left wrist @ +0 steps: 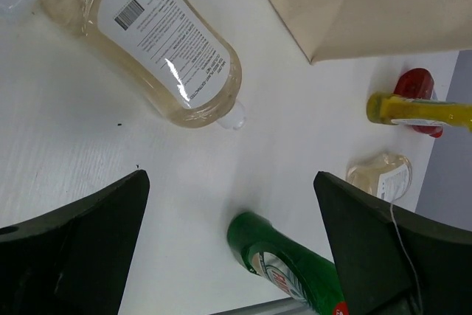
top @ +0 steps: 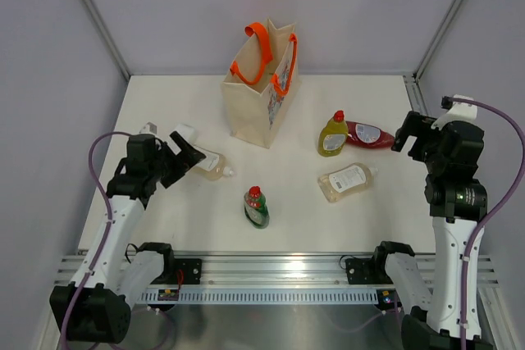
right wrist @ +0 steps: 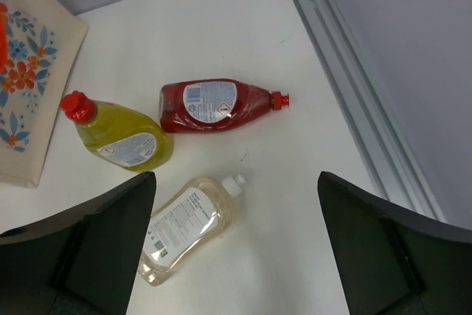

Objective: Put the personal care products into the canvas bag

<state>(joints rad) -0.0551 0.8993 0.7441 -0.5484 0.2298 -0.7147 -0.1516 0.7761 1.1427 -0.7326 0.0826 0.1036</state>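
The beige canvas bag (top: pixel 261 88) with orange handles stands upright at the back centre. A clear bottle (top: pixel 209 164) lies just in front of my left gripper (top: pixel 187 158), which is open and empty; in the left wrist view the bottle (left wrist: pixel 166 42) lies beyond the gripper (left wrist: pixel 230 219). The green bottle with a red cap (top: pixel 256 206) stands at the front centre. The yellow-green bottle (top: pixel 333 134) stands next to the lying red bottle (top: pixel 369 134). The second clear bottle (top: pixel 347 181) lies below them. My right gripper (top: pixel 404 137) is open and empty, raised to the right of this clear bottle (right wrist: pixel 188 226).
A metal rail (top: pixel 271 272) runs along the table's near edge and another rail (right wrist: pixel 346 94) along the right side. Grey walls enclose the table on three sides. The bag's floral print (right wrist: pixel 22 49) faces the right arm.
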